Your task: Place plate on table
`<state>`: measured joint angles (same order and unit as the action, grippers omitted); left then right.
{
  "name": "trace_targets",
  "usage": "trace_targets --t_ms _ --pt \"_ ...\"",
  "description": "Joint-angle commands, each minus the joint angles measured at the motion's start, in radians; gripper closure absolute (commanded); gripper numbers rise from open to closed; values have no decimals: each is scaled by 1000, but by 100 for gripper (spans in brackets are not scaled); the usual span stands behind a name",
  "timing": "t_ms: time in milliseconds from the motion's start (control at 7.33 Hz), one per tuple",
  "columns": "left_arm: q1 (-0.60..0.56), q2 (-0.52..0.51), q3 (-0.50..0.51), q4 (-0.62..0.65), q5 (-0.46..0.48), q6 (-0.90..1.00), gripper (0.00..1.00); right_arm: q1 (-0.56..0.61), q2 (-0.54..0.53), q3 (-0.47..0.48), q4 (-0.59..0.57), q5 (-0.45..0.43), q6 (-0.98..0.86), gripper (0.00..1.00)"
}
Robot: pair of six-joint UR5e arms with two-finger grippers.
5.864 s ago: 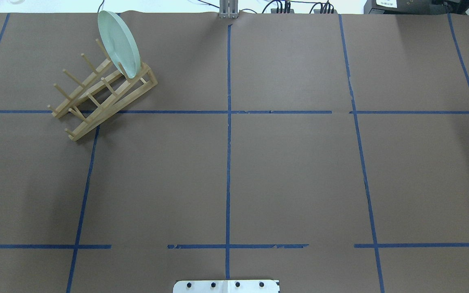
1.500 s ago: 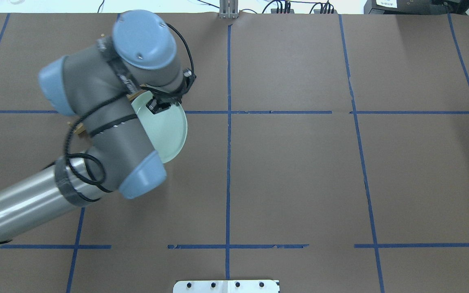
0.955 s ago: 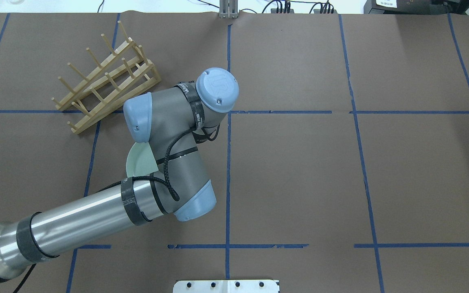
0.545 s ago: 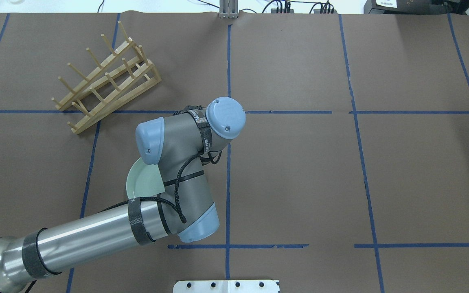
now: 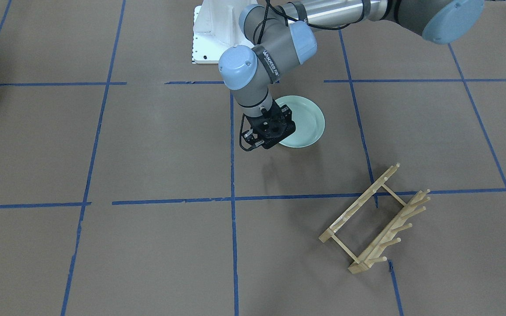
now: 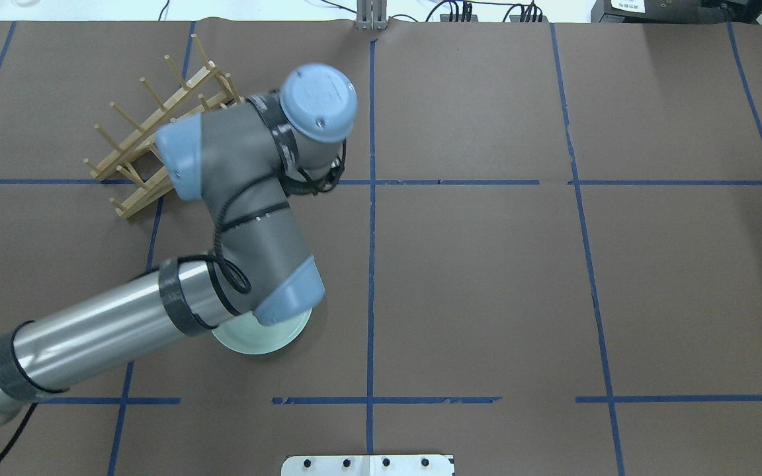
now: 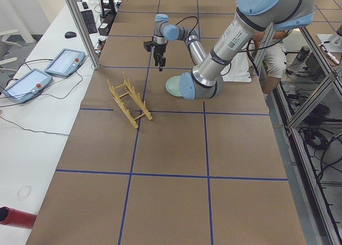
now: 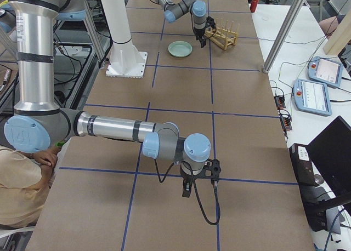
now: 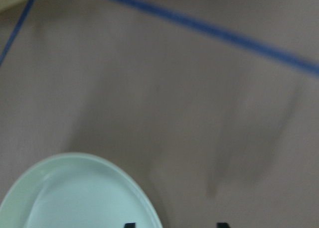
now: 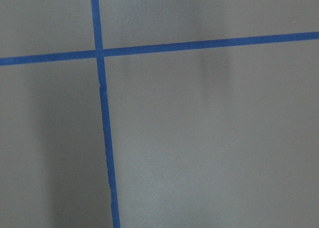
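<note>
The wooden rack (image 6: pixel 131 142) sits at eleven o'clock from the plate (image 6: pixel 255 340), well apart. The plate lies flat on the table (image 6: pixel 487 277), face up. My left gripper (image 5: pixel 270 134) is spread apart, holding nothing.

The plate (image 5: pixel 305 120) is showing plain, glossy pale mint green. The table (image 5: pixel 147 145) is showing flat brown crossed by a grid of blue tape lines. The peg rack (image 5: pixel 374 221) is showing light yellowish wood. The left arm (image 6: pixel 242 198) is showing grey joints, pale-blue caps and a silver tube.
</note>
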<state>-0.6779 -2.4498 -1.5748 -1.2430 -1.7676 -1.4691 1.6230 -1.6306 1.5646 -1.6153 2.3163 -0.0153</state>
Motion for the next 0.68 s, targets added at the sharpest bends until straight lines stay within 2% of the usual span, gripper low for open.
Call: trace_targets --t_ms 0,136,273,409,545 --pt "-257 143 -141 -60 -73 335 0 0 2 0 0 0 0 0" --pt "-366 276 -193 -147 -186 515 0 0 2 0 0 0 0 0" --pt "-491 392 -185 -268 -308 697 0 0 2 0 0 0 0 0" --pt "-596 504 -180 -323 -407 871 0 0 2 0 0 0 0 0" --pt "-720 637 -179 -326 -449 1115 0 0 0 0 0 0 0 0"
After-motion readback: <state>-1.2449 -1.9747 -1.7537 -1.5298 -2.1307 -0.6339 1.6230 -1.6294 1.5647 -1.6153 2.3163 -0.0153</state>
